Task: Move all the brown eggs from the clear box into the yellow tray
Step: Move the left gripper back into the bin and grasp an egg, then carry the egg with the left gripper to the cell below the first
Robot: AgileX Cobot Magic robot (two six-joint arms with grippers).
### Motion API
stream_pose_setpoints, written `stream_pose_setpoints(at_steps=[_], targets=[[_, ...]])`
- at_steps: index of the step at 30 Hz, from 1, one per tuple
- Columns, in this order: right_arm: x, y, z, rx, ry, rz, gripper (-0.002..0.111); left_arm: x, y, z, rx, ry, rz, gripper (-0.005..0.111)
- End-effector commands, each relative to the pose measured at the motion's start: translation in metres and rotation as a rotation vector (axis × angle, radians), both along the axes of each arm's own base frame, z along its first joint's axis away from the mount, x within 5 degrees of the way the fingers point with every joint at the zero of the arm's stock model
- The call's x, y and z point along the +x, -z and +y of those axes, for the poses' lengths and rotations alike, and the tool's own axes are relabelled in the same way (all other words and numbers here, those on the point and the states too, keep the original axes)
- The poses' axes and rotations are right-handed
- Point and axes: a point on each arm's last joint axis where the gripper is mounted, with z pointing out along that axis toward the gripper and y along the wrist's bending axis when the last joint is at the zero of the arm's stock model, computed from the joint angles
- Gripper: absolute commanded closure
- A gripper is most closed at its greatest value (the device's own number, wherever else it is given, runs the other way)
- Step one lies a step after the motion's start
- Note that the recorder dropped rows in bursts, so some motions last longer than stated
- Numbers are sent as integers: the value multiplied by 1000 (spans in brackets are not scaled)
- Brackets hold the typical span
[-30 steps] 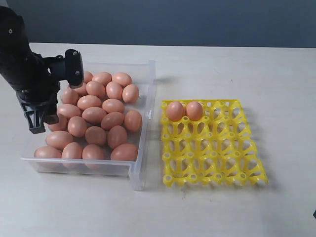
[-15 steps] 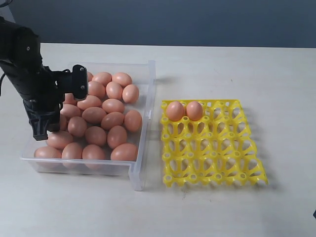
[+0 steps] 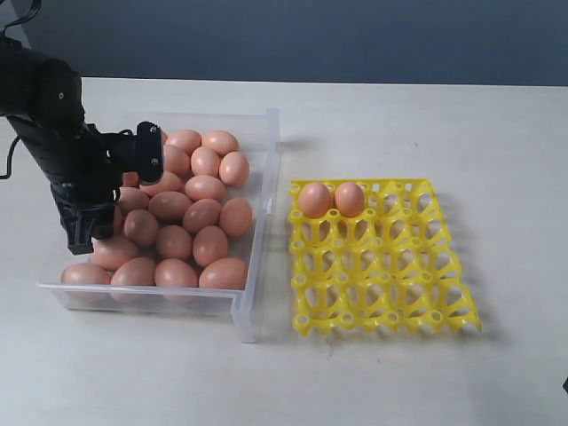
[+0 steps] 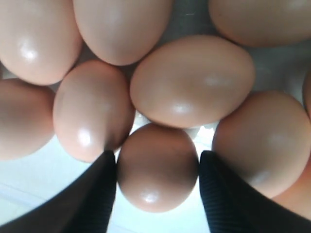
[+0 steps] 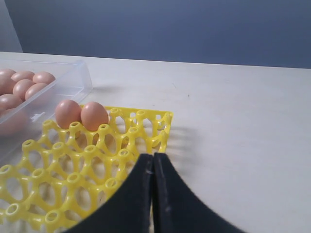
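Right gripper (image 5: 153,165): seen only by its own wrist camera. Fingers pressed together, nothing between them. The yellow tray (image 5: 73,189) lies just beyond the tips.

Pale surface (image 3: 373,382) carries two things. The clear box (image 3: 273,151) sits at 9 o'clock of the tray (image 3: 383,306). A narrow gap separates them, so they are not touching.

Box: brown eggs (image 3: 202,216) are packed shell to shell across its whole floor, roughly twenty of them, all lying on their sides.

Left gripper (image 3: 82,241): down inside the box at its 9 o'clock side, low among the eggs. The black arm rises from it toward 11 o'clock.

Left wrist view: gripper is spread, and its two black ribbed fingers (image 4: 97,199) straddle one egg (image 4: 156,170). Each finger sits right against a side of that egg, but I can't tell if they press on it. The egg rests on the box floor and touches its neighbours. One finger also sits right against the next egg over (image 4: 92,111).

Far side of the tray: two brown eggs (image 3: 314,199) (image 3: 350,198) stand upright in the far row, in the two cups at the tray's 11 o'clock corner, and they touch each other. The right wrist view shows the same pair (image 5: 81,115), with the box wall just past them.
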Motion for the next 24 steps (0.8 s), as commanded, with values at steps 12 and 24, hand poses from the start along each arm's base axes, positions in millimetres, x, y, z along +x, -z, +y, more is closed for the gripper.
stream_pose_setpoints(at_steps=[12,24], targets=[[0,-2,0,1,-1,-14,107,-9,-43,-4,-81,-50,-116,106],[0,-2,0,1,-1,-14,107,-10,-126,-50,-565,-143,-193,106]])
